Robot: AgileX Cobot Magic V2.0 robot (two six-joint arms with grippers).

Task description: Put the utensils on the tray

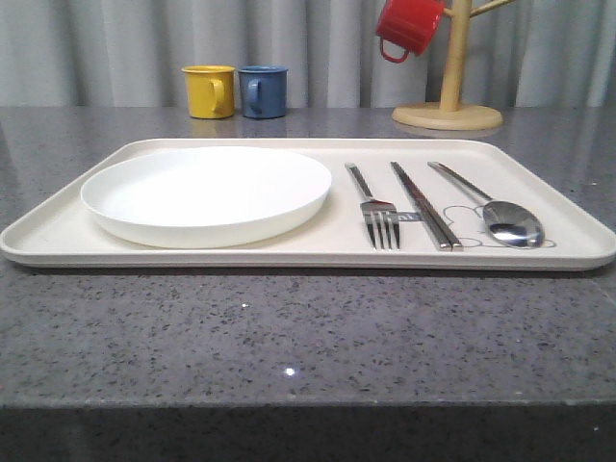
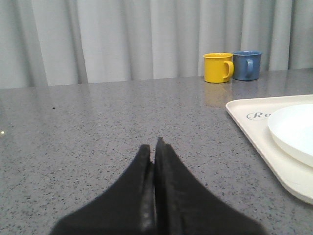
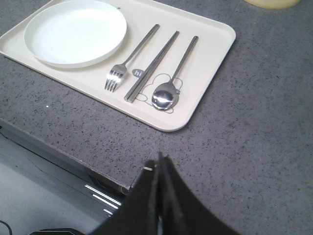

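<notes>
Since all three utensils already lie on the tray, the relation that matters is how they lie from each hand.
Right hand [image 3: 160,161]: fingers pressed together, holding nothing, hovering over the near edge of the surface [image 3: 254,127], off the tray's near right corner.
Left hand [image 2: 155,147]: fingers pressed together, empty, low over bare surface to the left of the tray.
Tray [image 1: 58,236]: flat on the surface, long side across the robot's front.
Fork [image 1: 378,214]: just right of the plate [image 1: 207,192], tines toward the robot.
Chopsticks [image 1: 423,204]: between fork and spoon, paired and touching.
Spoon [image 1: 500,214]: rightmost, bowl toward the robot, over the rabbit drawing.
Long axes: all three run near to far, roughly parallel, handles pointing away.
Nearer arm: the right; the utensils lie ahead of it and to its left.
Judgement: task looks complete; no further grasp seems needed.
Far back: yellow mug [image 1: 209,91], blue mug [image 1: 263,91], red mug [image 1: 408,27] on a wooden stand [image 1: 449,106].
</notes>
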